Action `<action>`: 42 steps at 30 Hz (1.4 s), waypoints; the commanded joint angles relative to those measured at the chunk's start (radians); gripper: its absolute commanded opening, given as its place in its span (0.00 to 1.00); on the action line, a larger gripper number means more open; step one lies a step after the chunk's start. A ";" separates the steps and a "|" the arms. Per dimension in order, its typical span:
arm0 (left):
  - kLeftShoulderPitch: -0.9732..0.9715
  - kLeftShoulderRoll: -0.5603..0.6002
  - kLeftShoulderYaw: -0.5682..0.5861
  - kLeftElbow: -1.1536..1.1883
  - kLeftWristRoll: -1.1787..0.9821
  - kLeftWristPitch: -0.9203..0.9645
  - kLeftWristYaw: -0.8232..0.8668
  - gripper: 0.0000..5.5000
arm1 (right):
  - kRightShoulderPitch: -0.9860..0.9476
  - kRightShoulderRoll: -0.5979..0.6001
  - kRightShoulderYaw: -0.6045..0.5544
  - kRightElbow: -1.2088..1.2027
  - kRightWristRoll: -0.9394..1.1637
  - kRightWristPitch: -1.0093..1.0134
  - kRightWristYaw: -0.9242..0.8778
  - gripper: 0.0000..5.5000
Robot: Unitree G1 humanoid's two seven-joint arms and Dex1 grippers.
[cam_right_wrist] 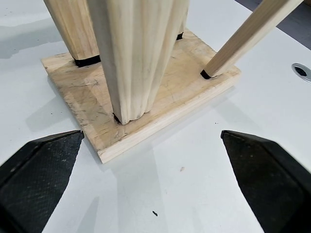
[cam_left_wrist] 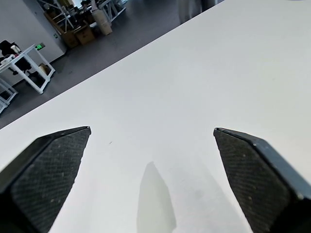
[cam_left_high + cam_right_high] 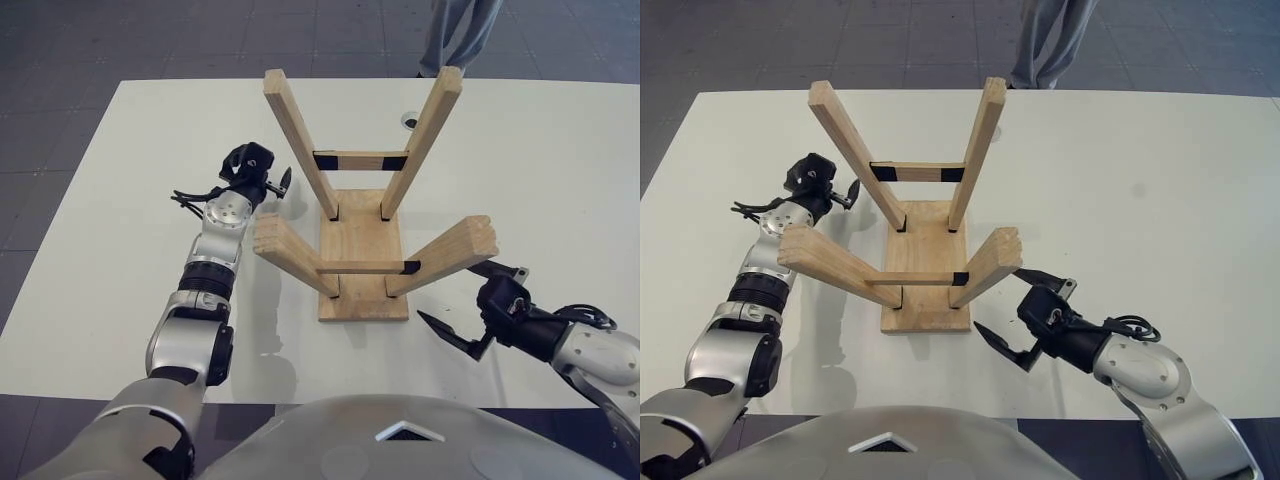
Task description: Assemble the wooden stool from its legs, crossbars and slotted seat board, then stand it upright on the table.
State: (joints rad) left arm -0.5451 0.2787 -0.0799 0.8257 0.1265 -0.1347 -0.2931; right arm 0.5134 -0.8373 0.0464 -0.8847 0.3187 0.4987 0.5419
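Right gripper [image 1: 151,133] gapes wide, seat board [image 1: 192,85] just ahead (wrist view shows black-rimmed leg sockets [image 1: 206,74]). Left gripper [image 2: 152,129], equally wide, faces white table [image 2: 194,73].

The stool [image 3: 360,240] rests inverted on the table [image 3: 120,200] between left end effector [image 3: 278,187] and right end effector [image 3: 447,290].

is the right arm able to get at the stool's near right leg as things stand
Probably yes. The right claw sits open just beside the near right leg, with only bare table between them and nothing else in the way.
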 commanded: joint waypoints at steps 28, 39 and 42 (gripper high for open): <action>0.295 0.176 -0.164 -0.358 0.063 -0.201 -0.252 0.86 | -0.059 0.059 0.197 0.040 -0.311 0.039 -0.020 0.95; 0.439 0.257 -0.120 -0.624 0.037 -0.096 -0.266 0.86 | -0.119 -0.001 0.080 0.193 -0.315 -0.023 0.052 0.95; 0.481 0.273 -0.110 -0.685 0.032 -0.079 -0.274 0.86 | -0.193 -0.010 0.031 0.282 -0.296 -0.036 0.087 0.95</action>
State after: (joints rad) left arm -0.0954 0.5264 -0.1930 0.1686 0.1535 -0.2393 -0.5449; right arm 0.3570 -0.8254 0.1079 -0.6700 0.0235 0.4511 0.6066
